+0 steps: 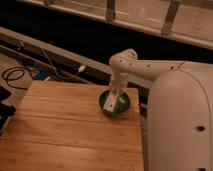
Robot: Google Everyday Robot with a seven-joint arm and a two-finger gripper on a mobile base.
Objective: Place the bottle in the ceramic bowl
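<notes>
Bottle (110, 102), small slim whitish plastic w/ pale label, is lying tilted inside the small round glossy green ceramic bowl (122, 107), lower end toward the bowl's left side, upper end pointing up-right into the gripper (114, 93). Label is showing faint dark marks, too small to read.

Bowl is sitting on the wooden slatted table (65, 130), near the table's far right corner, close to the back edge. Darker green rim is showing on the near-right side; the rest is partly covered by bottle and arm.

Gripper is hanging directly over the bowl, pointing down, at the end of the white robot arm (125, 65). Arm is bending at a rounded elbow above the bowl and running off right toward the big white robot body (180, 120), which is filling the right side of the view. Gripper seems to be touching the bottle's top end, but can't tell whether it's holding it or has let go.

Bkgd: dark cables (15, 75) are looping on the floor at left, beyond the table's back-left corner, w/ a thin white cord (62, 70) ending in a small white plug. Long pale rail (60, 47) is running diagonally behind the table.
</notes>
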